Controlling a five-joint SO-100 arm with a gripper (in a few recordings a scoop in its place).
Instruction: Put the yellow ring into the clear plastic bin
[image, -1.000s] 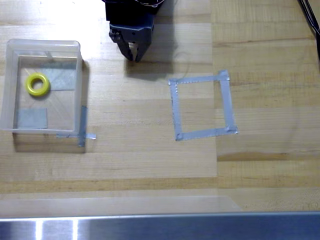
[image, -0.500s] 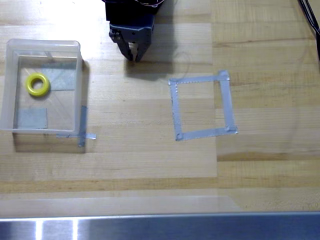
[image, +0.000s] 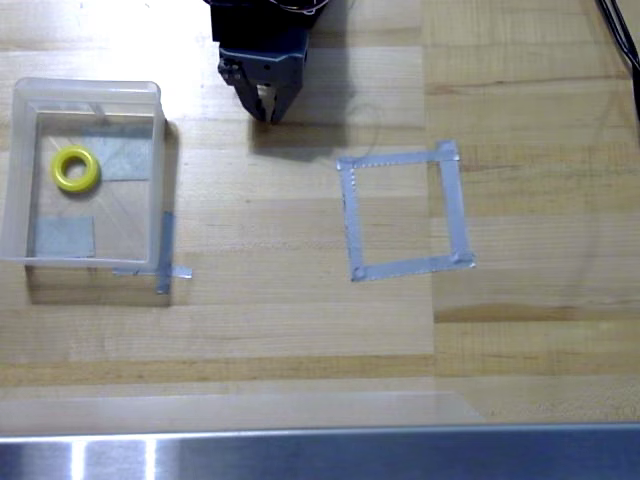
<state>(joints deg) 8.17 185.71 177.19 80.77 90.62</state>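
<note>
Yellow ring (image: 75, 169) lies flat inside the clear plastic bin (image: 22, 168) at the left of the overhead view, resting on the bin's floor near grey tape patches seen through the bottom. To the right of the bin, near the top edge, the tool (image: 266, 112) hangs over bare counter (image: 290, 300) with its fingers pressed together and nothing between them, well apart from the ring. Farther right sits a grey tape square (image: 403, 212), with nothing inside its outline. Judging by this layout, the placing step looks finished; the arm is already clear of the bin.
</note>
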